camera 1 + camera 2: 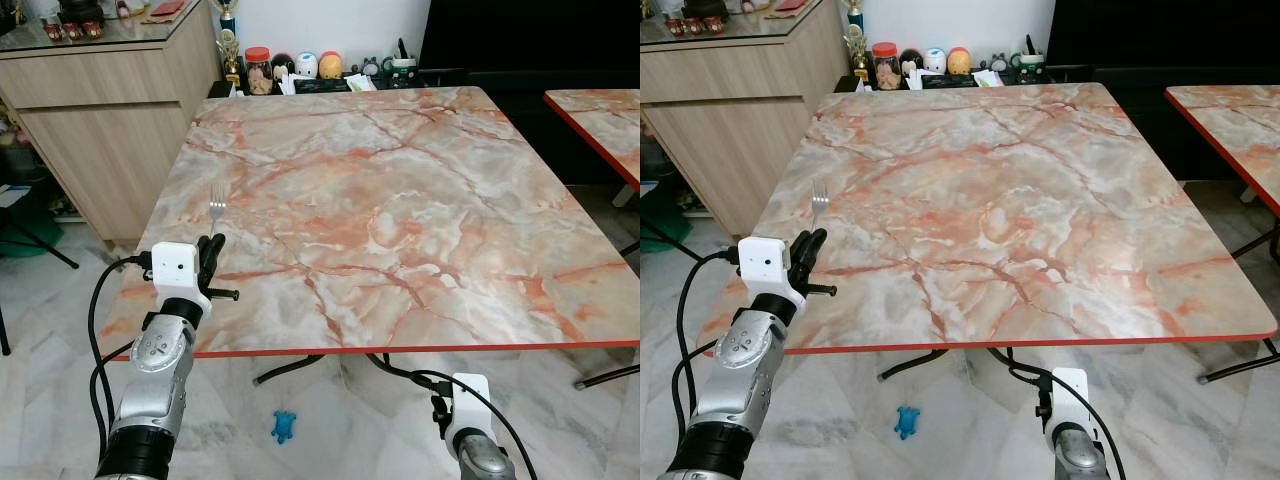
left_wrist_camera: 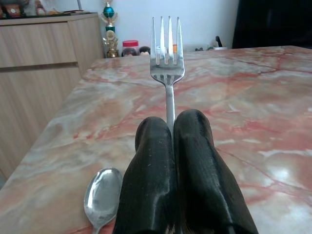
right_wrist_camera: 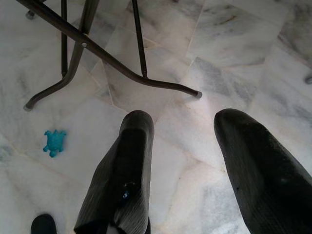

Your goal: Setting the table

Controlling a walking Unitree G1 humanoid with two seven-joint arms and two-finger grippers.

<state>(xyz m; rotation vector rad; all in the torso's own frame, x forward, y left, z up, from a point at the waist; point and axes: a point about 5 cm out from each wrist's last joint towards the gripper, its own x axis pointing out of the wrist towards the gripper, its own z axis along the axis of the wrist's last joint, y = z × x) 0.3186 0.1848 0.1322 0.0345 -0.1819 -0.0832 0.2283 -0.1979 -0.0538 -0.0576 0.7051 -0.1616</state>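
Left tool [image 2: 173, 146]: clamped on silver metal fork [image 2: 167, 58], tines up, above pink-veined marble counter [image 1: 400, 210] near edge
Steel spoon [image 2: 102, 195]: flat on counter, beside fork
Right tool [image 3: 195, 161]: fingers apart, high over floor

Silver arms w/ black cables, white wrist cam boxes, black ribbed pincer fingers [image 2: 195, 175].

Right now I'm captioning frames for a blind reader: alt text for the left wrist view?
The left gripper is shut on a fork, tines pointing out over a marble-patterned table. A spoon lies on the table beside the fingers.
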